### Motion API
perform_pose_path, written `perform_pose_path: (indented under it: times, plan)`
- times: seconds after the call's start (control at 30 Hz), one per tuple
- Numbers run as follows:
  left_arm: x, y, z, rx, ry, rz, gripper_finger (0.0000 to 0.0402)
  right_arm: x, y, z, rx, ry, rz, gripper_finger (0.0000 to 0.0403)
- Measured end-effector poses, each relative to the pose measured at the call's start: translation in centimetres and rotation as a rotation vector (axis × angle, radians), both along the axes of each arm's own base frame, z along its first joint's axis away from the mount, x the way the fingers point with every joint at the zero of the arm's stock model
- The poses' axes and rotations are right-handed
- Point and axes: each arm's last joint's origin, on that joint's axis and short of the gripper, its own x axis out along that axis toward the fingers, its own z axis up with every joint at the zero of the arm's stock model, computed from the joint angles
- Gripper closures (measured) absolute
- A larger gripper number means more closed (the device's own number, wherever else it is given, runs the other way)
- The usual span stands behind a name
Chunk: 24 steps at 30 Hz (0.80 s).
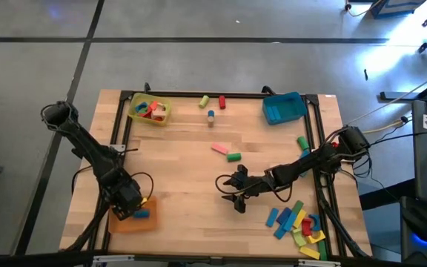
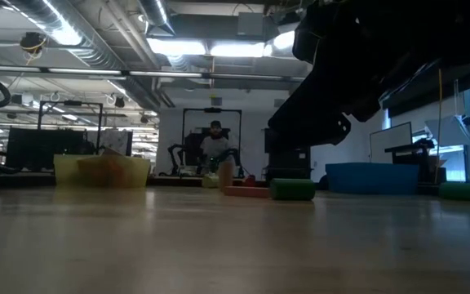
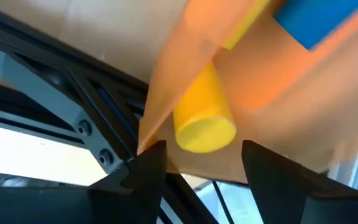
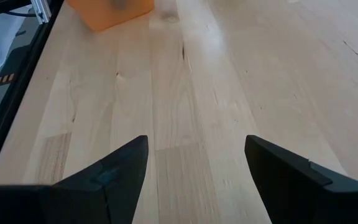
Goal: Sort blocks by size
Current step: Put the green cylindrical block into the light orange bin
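Blocks: a yellow cylinder (image 3: 205,118) lies in the orange tray (image 1: 130,219), lower left of the high view, just beyond the left gripper (image 3: 204,163), fingers apart, nothing held. It looks light, rigid and smooth; best pinched across its round flank. More blocks (image 1: 299,225) lie piled lower right. The right gripper (image 1: 237,191), fingers apart and empty, hovers over bare table (image 1: 191,170) at centre.

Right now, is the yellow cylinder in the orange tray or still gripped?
In the tray. The yellow cylinder lies inside the orange tray, ahead of the left gripper, whose open fingers do not touch it.
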Motion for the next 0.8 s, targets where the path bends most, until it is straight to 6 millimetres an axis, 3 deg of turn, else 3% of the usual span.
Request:
perform_pose_path:
  times: [0.27,0.5,0.8]
  plan:
    - [0.9,0.9,3.9,-0.056,-0.134,0.029,0.0204,0.0,0.0,0.0,-0.001,0.0,-0.001,0.0132]
    - [2.6,3.1,7.5,0.048,-0.549,0.007,0.0204,0.0,0.0,0.0,-0.009,-0.003,-0.013,0.0132]
    - [6.1,5.1,8.7,0.359,-1.002,-0.147,0.0204,-0.4,-0.8,0.4,-0.089,0.021,-0.096,0.0132]
